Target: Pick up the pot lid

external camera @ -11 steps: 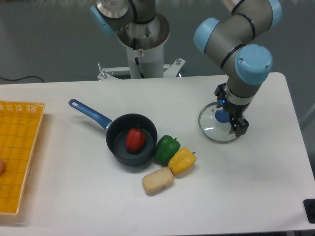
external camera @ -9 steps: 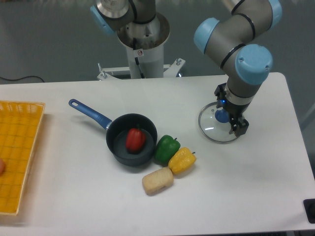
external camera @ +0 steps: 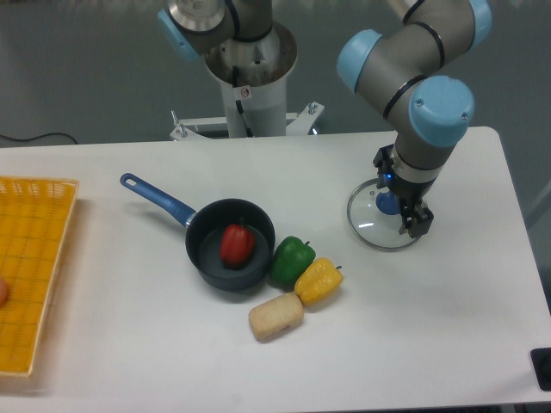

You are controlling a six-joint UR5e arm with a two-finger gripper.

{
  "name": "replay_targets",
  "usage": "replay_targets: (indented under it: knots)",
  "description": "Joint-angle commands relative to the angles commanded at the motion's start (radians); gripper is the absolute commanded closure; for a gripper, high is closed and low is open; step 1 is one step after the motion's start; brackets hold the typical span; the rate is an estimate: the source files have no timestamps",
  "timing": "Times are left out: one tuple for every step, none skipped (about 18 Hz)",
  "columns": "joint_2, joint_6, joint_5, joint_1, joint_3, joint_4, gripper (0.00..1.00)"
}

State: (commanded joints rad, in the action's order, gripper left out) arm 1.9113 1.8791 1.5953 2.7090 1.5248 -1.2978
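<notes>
From the fixed camera, I see the pot lid [external camera: 368, 227] lying flat, well to the right of the pan [external camera: 205, 248] and on the side away from its handle [external camera: 157, 199]. My gripper [external camera: 402, 204] is above it, fingers parted, with the blue knob [external camera: 388, 205] showing between them; how much height is left to the knob, I cannot tell. The lid looks like clear glass in a thin rim, so I judge it stiff, modest in weight and breakable if knocked or dropped. I would take it by the knob, the one part made for holding (the smooth glass would likely slide away from my pads). The knob may be slick too, so I should centre on it, close firmly and lift straight up, keeping the rim level.
</notes>
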Motion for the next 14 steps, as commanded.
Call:
replay_targets:
  knots:
    - [0.0,0.0,0.0,-0.002,0.0,0.006,0.0]
    - [-0.002,0.0,0.0,-0.003,0.0,0.012,0.0]
    - [-0.002,0.0,0.002,-0.008,0.0,0.018,0.0]
    - [-0.002,-0.002,0.002,-0.008,0.0,0.018,0.0]
    - [-0.005,-0.015,0.0,-0.005,0.002,0.018,0.0]
    - [-0.003,-0.038,0.002,-0.002,0.006,0.025,0.0]
    - [-0.003,-0.052,0.006,0.0,0.008,0.037,0.0]
    - [0.0,-0.054,0.005,0.005,0.009,0.038,0.0]
    - [-0.002,-0.057,0.003,0.015,0.018,0.04,0.0]
    - [-0.002,-0.072,0.0,0.026,0.024,0.04,0.0]
    - [-0.003,-0.102,0.0,0.029,0.026,0.04,0.0]
    - [-0.002,-0.138,0.002,0.028,0.029,0.04,0.0]
    - [0.002,-0.162,0.003,0.026,0.029,0.04,0.0]
    - [0.003,-0.166,0.005,0.029,0.034,0.041,0.0]
